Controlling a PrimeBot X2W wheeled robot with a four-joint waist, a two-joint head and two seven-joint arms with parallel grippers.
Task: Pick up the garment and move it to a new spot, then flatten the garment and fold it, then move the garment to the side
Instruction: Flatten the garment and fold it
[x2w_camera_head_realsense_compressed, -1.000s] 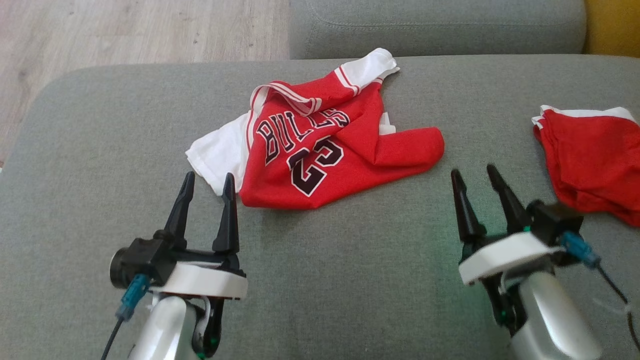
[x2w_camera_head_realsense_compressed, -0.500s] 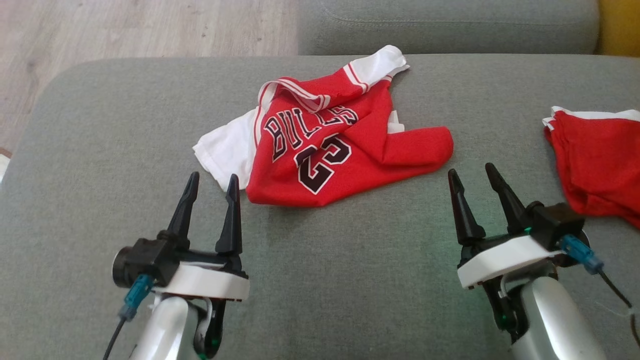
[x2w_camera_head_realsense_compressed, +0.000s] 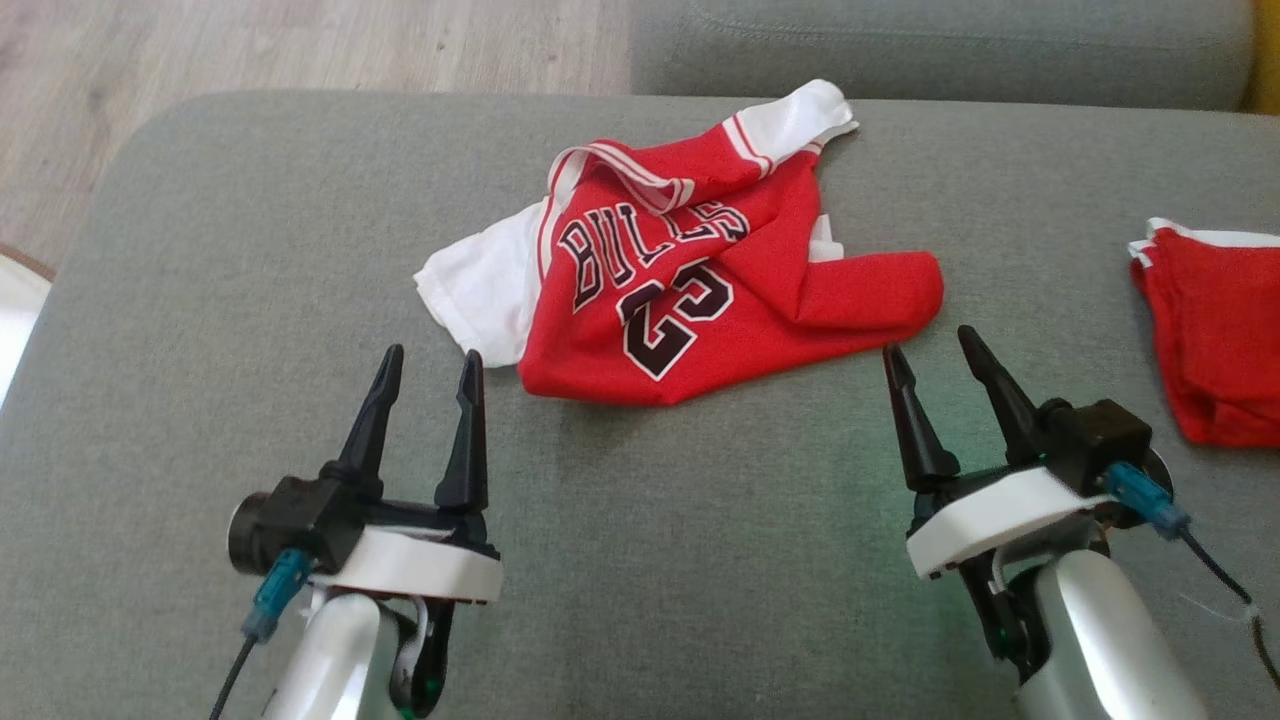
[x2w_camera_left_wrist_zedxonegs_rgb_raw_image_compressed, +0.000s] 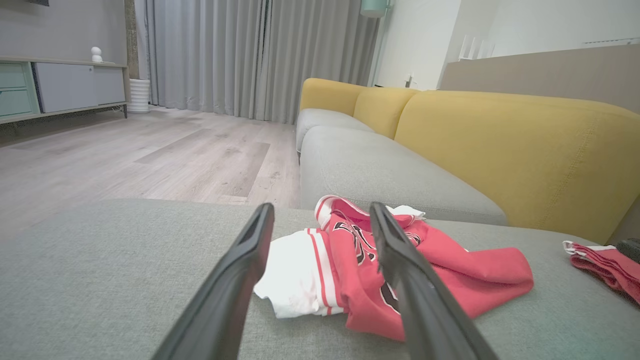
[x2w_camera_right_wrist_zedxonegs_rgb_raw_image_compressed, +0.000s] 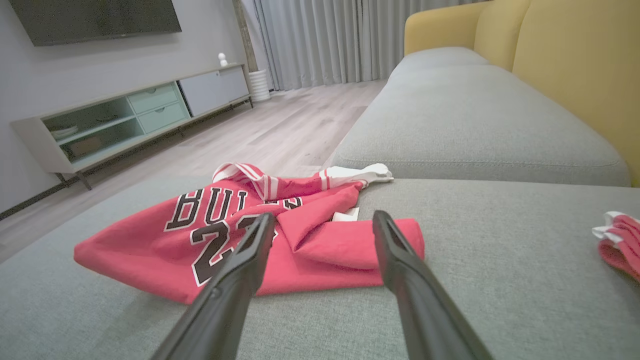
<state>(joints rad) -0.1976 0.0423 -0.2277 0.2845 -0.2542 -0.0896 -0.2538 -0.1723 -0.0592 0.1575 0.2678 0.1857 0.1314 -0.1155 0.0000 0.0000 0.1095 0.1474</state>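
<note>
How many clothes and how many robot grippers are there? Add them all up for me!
Clothes: 2 (jersey, red pile)
Grippers: 2 (left gripper, right gripper)
Total: 4

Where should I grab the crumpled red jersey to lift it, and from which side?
Probably best to take the jersey at its two near corners. Put the left hand on the white sleeve and the right hand on the folded red flap. Both parts stick out toward the open hands, so come in low over the cushion from the near side.
</note>
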